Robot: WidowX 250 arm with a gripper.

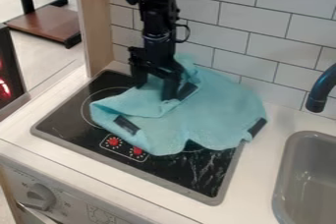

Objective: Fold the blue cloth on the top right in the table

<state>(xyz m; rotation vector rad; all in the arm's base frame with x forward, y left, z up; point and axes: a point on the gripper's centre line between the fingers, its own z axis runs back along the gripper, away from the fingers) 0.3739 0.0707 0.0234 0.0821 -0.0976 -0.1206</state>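
The hand (154, 89) is hanging above the far middle part of the cooktop, pointing down, and its two fingers (171, 88) are standing apart with a part of the blue cloth (220, 105) showing between them. The right finger is reaching down to the cloth beside a black patch (187, 91); whether either tip is pressing on the fabric cannot be told. The black arm (157, 24) is coming in from the top edge, in front of the tiled wall (223, 21).

The cloth is lying spread and creased over the middle and far right of the black cooktop (62, 120), and its right side is extending past the grey rim onto the white surface (259, 169). Its left portion is forming a turned-over flap, and fabric is bunching up just behind and right of the fingers. A second dark patch (126, 125) is lying toward the near left edge, and a third (257, 127) is marking the right corner.

Two red dials (113, 141) are showing at the near side of the cooktop. A grey sink (308, 179) is occupying the near right, with a dark blue faucet (320, 93) standing beyond it. A grey knob (41, 196) is projecting from the front panel at near left, and a wooden post (96, 21) is standing at far left.
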